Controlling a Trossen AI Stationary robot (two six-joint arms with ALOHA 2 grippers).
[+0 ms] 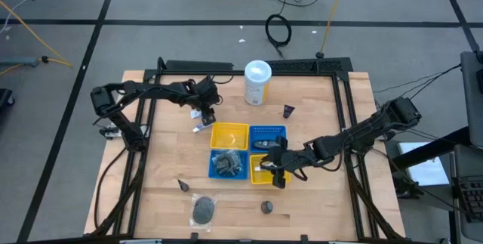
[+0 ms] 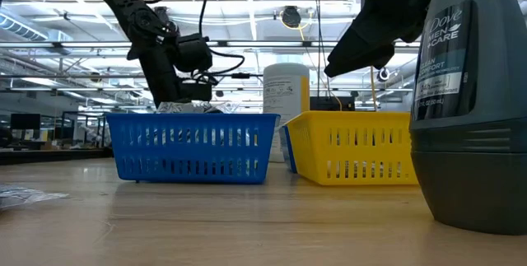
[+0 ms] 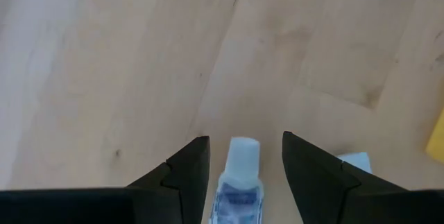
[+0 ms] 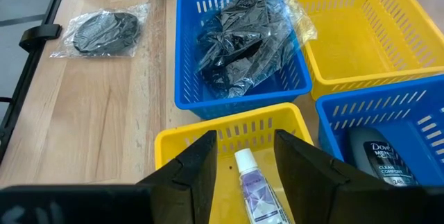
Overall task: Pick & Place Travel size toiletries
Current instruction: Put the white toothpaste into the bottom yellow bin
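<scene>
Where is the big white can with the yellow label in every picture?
High view: the white canister stands near the table's far edge, beyond the trays.
Low view: the white canister is in the middle, behind the gap between the blue and yellow trays.
Left wrist view: not in it.
Right wrist view: not in it.
Shared landmark: the blue tray holding the black puffs.
</scene>
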